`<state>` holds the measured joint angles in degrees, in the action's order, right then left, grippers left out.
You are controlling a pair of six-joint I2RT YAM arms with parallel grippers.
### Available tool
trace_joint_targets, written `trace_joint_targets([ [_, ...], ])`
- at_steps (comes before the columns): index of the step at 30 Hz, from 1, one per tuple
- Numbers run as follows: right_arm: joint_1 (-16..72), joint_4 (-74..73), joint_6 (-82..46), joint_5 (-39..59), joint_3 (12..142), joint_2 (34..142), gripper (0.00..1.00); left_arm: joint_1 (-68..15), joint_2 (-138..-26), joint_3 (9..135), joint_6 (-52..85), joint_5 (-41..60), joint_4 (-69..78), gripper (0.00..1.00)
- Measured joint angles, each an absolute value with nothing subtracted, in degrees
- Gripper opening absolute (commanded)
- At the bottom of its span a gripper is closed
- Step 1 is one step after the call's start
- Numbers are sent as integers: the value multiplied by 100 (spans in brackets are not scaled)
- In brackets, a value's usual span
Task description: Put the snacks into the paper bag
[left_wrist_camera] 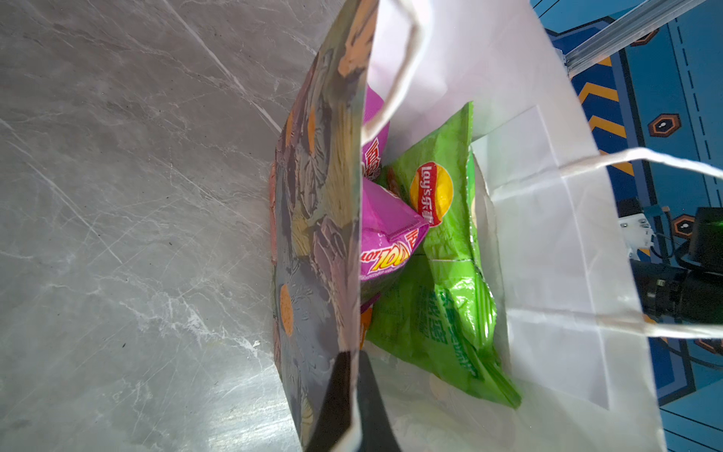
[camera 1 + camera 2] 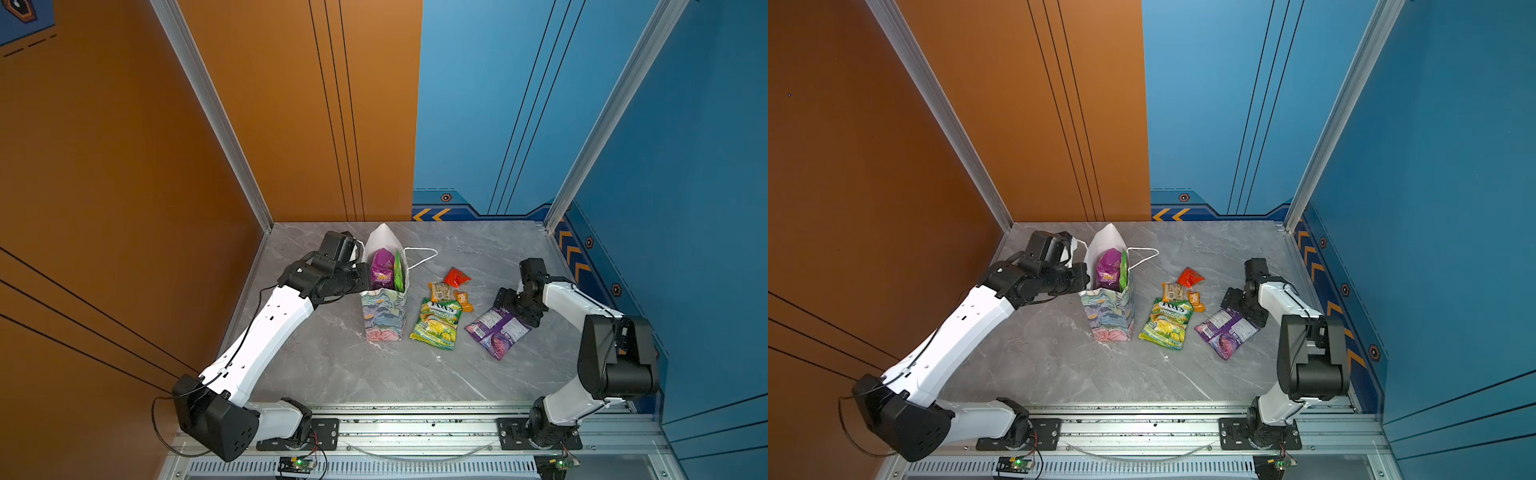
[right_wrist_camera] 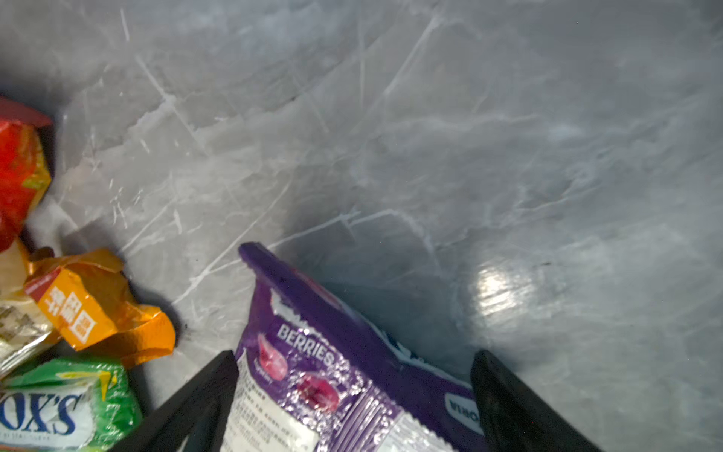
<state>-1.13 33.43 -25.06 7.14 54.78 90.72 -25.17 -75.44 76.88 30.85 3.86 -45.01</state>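
The grey bench (image 2: pixel 332 365) carries everything, and we take the bag (image 2: pixel 384 320) as our landmark. It stands upright with its mouth open. The left pincer (image 1: pixel 353 356) is closed on the bag's floral side wall near the rim, one finger outside and one inside, and we judge it is steadying the mouth.

Inside the bag lie the green packet (image 1: pixel 442 305) and, against it on the pinched wall's side, the magenta packet (image 1: pixel 387 231). A scrap of orange shows beneath them; we cannot tell whether that is a third packet. So two snacks are packed for certain.

Five lie outside, all on the right arm's side of the bag. The lemon packet (image 2: pixel 436 324) is flat just beside the bag. The purple packet (image 2: pixel 496 332) is farther from the bag, beyond the lemon one. The right pincer (image 3: pixel 354 364) is down over its far end with the jaws spread wide, the packet's edge between them, and grips nothing yet. We judge this to be the next pick.

The tan bar (image 2: pixel 440 291), the red packet (image 2: pixel 456 277) and the orange packet (image 2: pixel 463 301) cluster at the lemon packet's far end, touching one another.

We judge the task under halfway done.
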Motion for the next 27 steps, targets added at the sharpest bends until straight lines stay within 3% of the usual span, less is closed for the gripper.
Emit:
trace_joint_targets([
  [7,-49,3354,-2606,718,4421,8147,83,-2447,-7544,7688,3087,478,-4501,1],
  [19,801,3450,-3723,897,3065,5616,86,-2392,-7544,7688,3089,602,-4499,1],
  [27,285,3741,-3752,888,3030,5310,86,-2388,-7544,7684,3089,609,-4495,1],
])
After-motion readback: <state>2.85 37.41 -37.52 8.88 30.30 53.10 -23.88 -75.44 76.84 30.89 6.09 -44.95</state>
